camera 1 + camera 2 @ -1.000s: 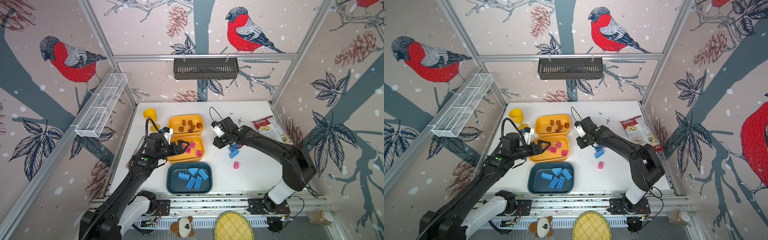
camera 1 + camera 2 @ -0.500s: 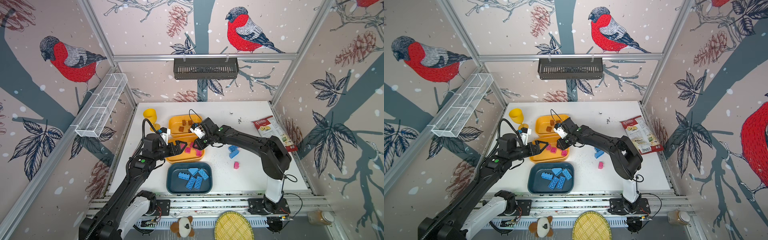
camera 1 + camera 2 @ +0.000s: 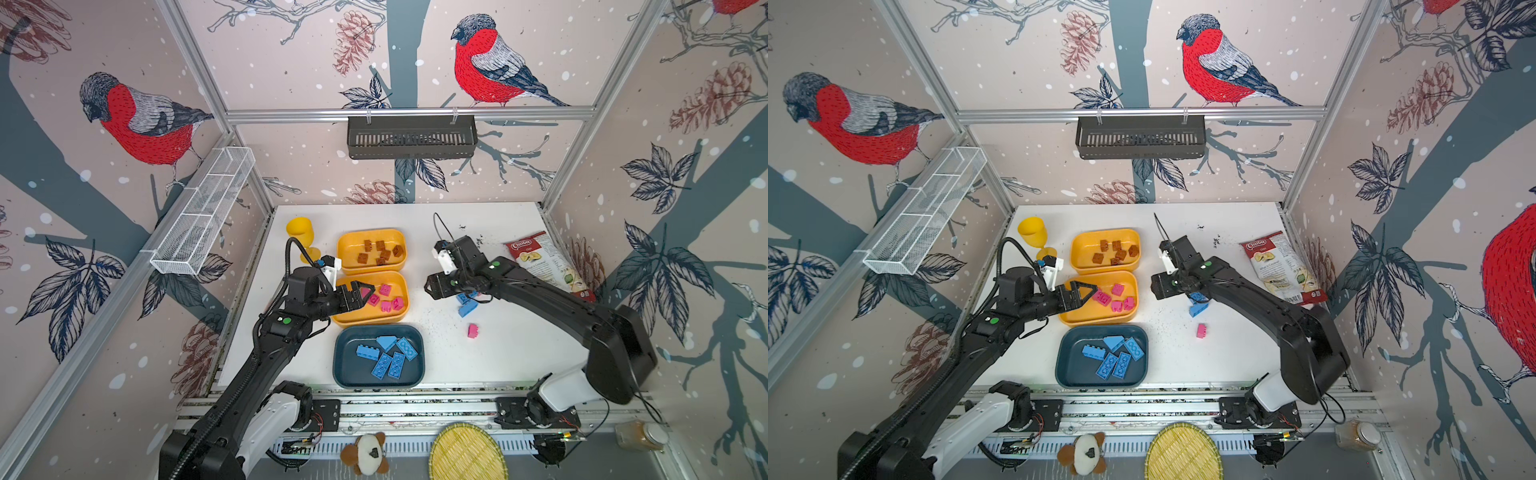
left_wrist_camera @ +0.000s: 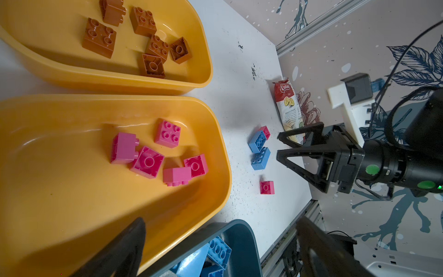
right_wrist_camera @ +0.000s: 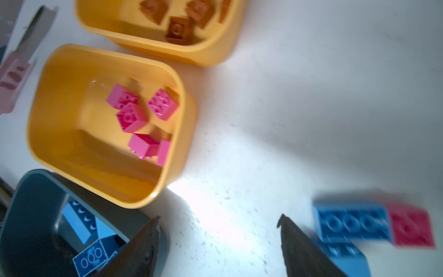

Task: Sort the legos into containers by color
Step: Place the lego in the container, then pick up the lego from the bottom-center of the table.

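Brown legos (image 3: 380, 251) lie in the far yellow container (image 3: 351, 245), pink legos (image 3: 386, 297) in the middle yellow one (image 3: 357, 312), and blue legos (image 3: 388, 355) in the teal one (image 3: 349, 372). On the table, two loose blue bricks (image 5: 351, 224) and a pink one (image 5: 411, 226) lie together. Another pink brick (image 3: 472, 330) lies nearer the front. My right gripper (image 3: 432, 286) hangs open and empty over bare table between the pink container and the loose bricks. My left gripper (image 3: 361, 293) is open and empty above the pink container's left part.
A yellow goblet (image 3: 300, 232) stands at the back left. A chips bag (image 3: 544, 266) lies along the right edge. A woven bamboo tray (image 3: 465, 455) and a plush toy (image 3: 368, 453) sit below the table's front rail.
My right gripper swung from the loose bricks to the pink container, opened there, and has drawn back to the right. The left arm has hardly moved.
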